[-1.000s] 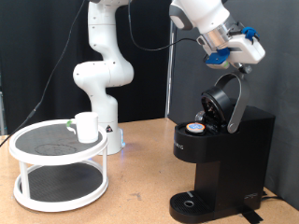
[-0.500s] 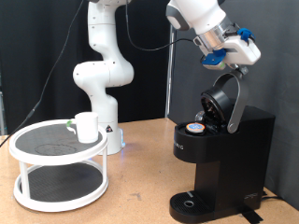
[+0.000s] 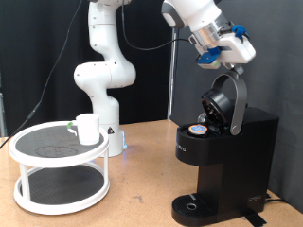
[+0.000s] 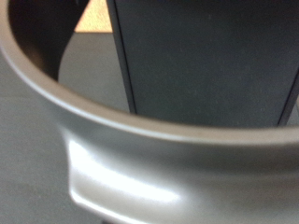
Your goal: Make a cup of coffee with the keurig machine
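**Lid closure: gripper at the raised handle**

Keurig machine (image 3: 222,156), exterior view's right: lid up, pod (image 3: 198,130) seated. Gripper (image 3: 230,59) at the handle; finger spread indiscernible. Press evenly downward. Cup (image 3: 88,129) on the far white rack (image 3: 59,170), left.

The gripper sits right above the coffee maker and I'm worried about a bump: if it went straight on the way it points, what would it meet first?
Most likely the raised lid of the keurig machine. The gripper sits just above it, and the wrist view is filled by the lid's silver handle, though exact depth is unclear.
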### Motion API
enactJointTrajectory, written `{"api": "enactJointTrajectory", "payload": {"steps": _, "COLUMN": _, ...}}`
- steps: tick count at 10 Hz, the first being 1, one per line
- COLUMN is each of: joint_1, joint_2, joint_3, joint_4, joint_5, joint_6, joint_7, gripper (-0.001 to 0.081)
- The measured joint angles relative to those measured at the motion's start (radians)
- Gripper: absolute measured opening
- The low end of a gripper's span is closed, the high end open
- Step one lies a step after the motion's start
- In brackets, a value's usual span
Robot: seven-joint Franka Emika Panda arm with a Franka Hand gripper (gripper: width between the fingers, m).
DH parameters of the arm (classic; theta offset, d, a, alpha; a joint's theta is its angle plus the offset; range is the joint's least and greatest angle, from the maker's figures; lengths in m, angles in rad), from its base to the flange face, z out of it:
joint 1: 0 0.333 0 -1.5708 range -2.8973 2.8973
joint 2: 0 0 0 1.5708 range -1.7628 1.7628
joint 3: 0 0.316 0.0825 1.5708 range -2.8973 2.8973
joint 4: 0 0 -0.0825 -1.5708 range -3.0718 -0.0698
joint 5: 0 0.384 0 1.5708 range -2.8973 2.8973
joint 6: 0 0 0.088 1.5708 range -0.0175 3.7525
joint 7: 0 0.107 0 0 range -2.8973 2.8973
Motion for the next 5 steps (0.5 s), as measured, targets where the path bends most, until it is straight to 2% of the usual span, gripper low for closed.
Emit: {"api": "enactJointTrajectory", "payload": {"steps": 5, "joint_1": -0.065, "joint_2": -0.044, "joint_3": -0.044, "joint_4": -0.050, "joint_5": -0.079, "joint_6": -0.013, "joint_7": -0.027, "gripper": 0.0000}}
